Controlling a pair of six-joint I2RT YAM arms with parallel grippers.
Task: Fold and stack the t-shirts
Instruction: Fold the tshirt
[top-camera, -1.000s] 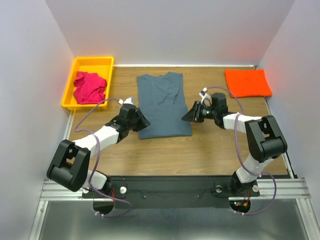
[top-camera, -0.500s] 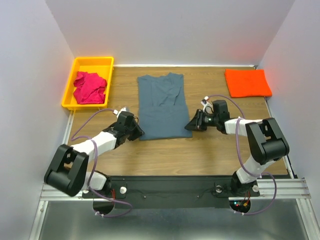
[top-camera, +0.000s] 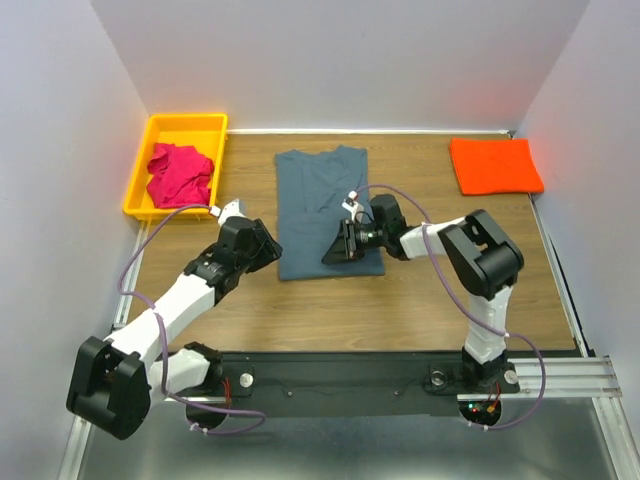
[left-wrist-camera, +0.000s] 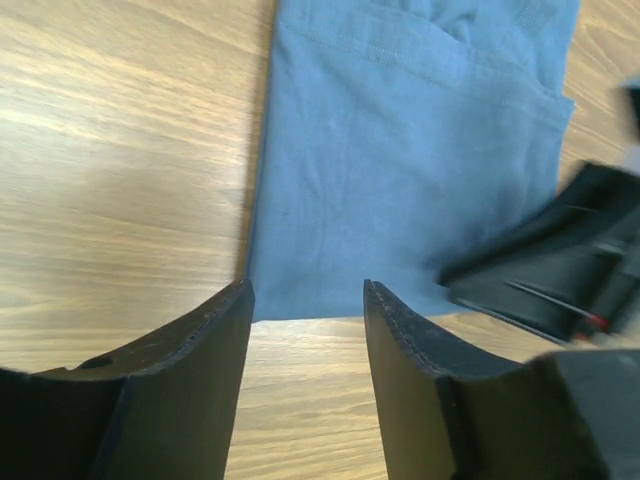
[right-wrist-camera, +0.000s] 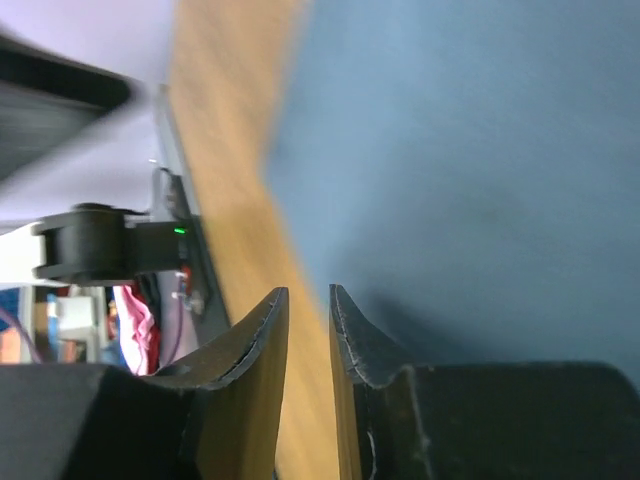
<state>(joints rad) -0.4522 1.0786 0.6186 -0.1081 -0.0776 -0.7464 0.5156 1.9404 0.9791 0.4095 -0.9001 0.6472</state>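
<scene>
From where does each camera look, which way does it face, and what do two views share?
Top external: above, behind the bases, looking down on the table; left claw and right claw show.
Left wrist: on the left arm, looking down at the grey-blue shirt's near edge; own open fingers show.
Right wrist: on the right arm, low over that shirt, facing leftward; own fingers, barely apart, show.
Shared: top external and left wrist both show shirt and right claw.
</scene>
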